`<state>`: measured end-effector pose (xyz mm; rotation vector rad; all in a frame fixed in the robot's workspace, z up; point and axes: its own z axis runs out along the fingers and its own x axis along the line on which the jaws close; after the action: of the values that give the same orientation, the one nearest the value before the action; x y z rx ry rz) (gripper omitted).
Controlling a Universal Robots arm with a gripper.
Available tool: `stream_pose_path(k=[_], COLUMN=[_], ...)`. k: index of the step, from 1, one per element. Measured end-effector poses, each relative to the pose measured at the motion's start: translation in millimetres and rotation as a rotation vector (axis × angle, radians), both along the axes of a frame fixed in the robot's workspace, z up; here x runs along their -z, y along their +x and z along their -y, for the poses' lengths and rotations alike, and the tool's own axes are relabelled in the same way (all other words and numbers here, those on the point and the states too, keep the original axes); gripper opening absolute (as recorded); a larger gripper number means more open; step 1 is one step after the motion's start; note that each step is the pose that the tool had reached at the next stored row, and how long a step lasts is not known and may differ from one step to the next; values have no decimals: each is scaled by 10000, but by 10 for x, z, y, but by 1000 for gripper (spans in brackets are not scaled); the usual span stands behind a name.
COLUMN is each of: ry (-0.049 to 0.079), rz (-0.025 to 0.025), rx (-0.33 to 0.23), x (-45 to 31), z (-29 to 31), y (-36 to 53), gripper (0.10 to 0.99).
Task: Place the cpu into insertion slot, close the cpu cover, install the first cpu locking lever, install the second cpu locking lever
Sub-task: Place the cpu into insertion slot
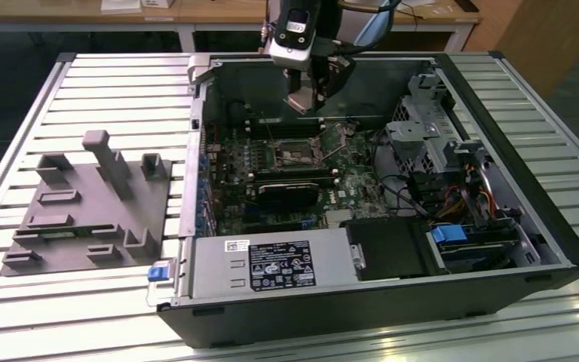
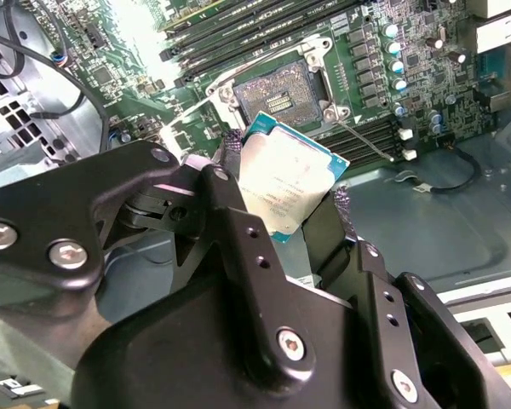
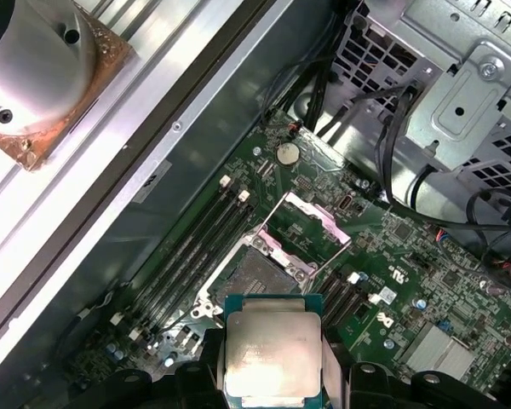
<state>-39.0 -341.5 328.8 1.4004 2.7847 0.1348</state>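
Observation:
My gripper (image 1: 304, 99) hangs inside the open computer case, shut on the cpu (image 2: 281, 181), a silver-faced square chip with a green-blue edge, held by two opposite sides. In both wrist views the chip (image 3: 271, 354) hovers well above the board and just short of the insertion slot (image 3: 255, 274), whose dark centre is bare. In the second wrist view the insertion slot (image 2: 278, 95) lies just beyond the chip. The cpu cover (image 3: 312, 215) stands hinged open on the slot's right side in the exterior view. A thin wire locking lever (image 2: 368, 141) sticks out unlatched beside the socket. In the exterior view the slot (image 1: 295, 152) sits below the gripper.
Long black memory slots (image 3: 187, 247) run beside the socket. A black block (image 1: 289, 193) lies on the board nearer the power supply (image 1: 259, 265). A drive cage (image 1: 433, 143) with cables fills the case's right side. A grey fixture tray (image 1: 88, 204) rests on the slatted table.

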Motion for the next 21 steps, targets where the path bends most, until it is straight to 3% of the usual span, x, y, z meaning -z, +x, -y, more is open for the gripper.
stream_pose_path(k=[21], ry=[0], rz=[0], rx=[276], x=[39], z=[0], y=[0], gripper=[537])
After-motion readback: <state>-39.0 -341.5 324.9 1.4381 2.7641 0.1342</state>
